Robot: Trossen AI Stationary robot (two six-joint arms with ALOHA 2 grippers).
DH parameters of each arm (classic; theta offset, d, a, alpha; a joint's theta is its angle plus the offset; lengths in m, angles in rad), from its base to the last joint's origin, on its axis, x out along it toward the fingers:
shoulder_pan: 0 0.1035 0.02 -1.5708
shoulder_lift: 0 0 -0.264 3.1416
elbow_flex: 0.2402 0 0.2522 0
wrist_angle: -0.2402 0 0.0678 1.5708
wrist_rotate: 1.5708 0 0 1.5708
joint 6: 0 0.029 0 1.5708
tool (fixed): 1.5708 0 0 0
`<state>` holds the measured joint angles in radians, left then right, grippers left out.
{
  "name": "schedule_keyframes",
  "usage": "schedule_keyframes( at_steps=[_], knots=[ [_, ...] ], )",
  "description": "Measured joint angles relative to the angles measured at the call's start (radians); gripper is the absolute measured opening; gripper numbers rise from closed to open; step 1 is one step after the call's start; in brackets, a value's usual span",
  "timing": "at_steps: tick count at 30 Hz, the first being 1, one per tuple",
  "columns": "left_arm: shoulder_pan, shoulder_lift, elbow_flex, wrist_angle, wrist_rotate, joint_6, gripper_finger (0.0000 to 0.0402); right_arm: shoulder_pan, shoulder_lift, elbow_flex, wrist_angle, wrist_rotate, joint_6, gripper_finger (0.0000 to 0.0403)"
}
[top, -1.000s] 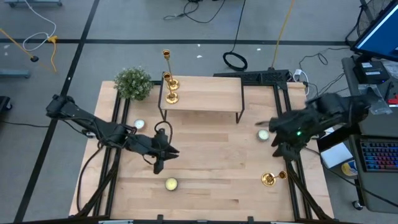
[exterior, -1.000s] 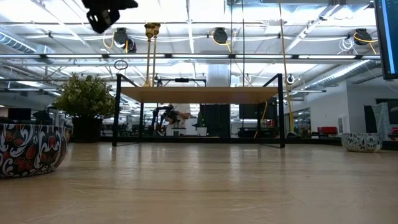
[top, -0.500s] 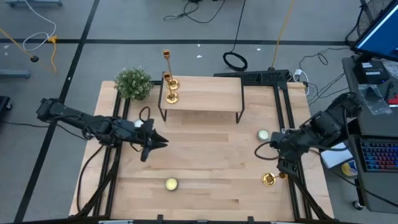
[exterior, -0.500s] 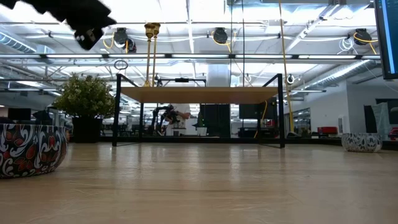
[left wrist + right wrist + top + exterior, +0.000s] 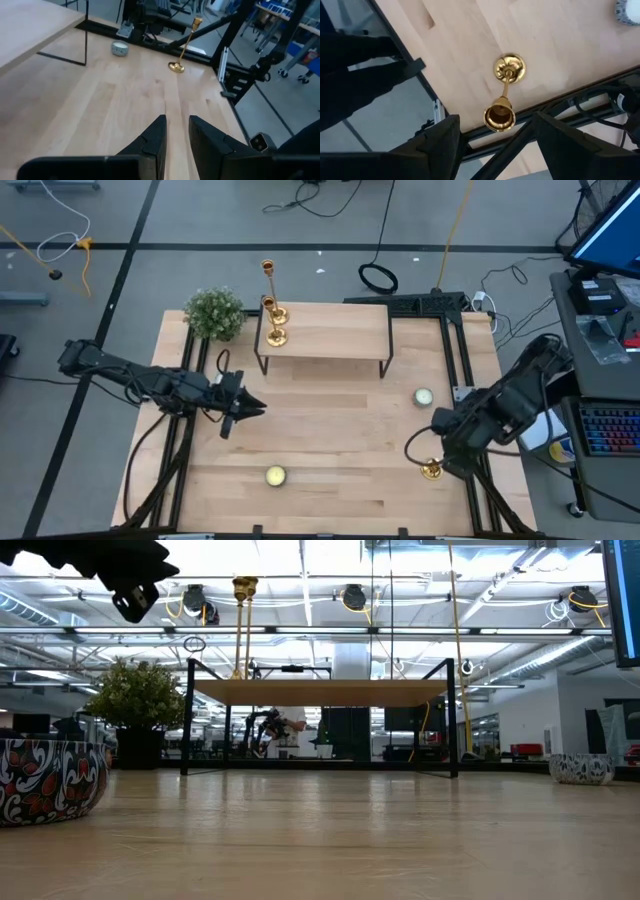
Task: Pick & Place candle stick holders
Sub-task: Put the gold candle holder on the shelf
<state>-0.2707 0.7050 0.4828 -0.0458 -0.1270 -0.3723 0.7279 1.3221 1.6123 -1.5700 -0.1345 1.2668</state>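
Observation:
Two gold candle stick holders (image 5: 272,320) stand on their bases at the left end of the raised wooden shelf (image 5: 325,330). A third (image 5: 505,90) stands on its round base (image 5: 432,470) near the table's right near corner. My right gripper (image 5: 440,448) hangs over it, pointing steeply down, open; its fingers (image 5: 445,145) are still short of the cup (image 5: 499,115). My left gripper (image 5: 243,409) hovers left of the table's middle, almost level, its fingers (image 5: 157,137) shut to a narrow slit with nothing between them.
A green plant (image 5: 214,313) stands at the far left beside the shelf. Small round candles sit at the near middle (image 5: 275,475) and the right (image 5: 423,396). Black frame rails (image 5: 470,380) run along both table sides. Bare wood lies between the arms.
My left gripper has drawn back toward the table's left edge and a little toward the far edge, then held still. My right gripper has swung toward the near edge, come down over the third candle stick holder, and tipped and rolled as it went.

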Motion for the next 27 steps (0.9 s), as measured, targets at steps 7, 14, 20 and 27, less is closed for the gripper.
schedule_keyframes(
  at_steps=[7,14,20,27],
  knots=[
    [0.0,0.0,0.0,0.002,-0.001,-0.017,0.0081,0.049,0.02,0.0,0.0,-0.022,0.067,0.0247],
    [0.0,0.001,0.0,0.0,-0.001,-0.022,0.0081,0.114,0.018,-0.02,0.001,0.002,0.161,0.0247],
    [0.0,0.001,0.0,0.017,0.023,-0.025,0.0081,0.139,0.01,-0.126,-0.002,-0.02,0.198,0.0247],
    [0.0,0.001,0.0,0.043,0.042,-0.025,0.0081,0.138,0.004,-0.148,-0.001,0.006,0.193,0.0247]
  ],
)
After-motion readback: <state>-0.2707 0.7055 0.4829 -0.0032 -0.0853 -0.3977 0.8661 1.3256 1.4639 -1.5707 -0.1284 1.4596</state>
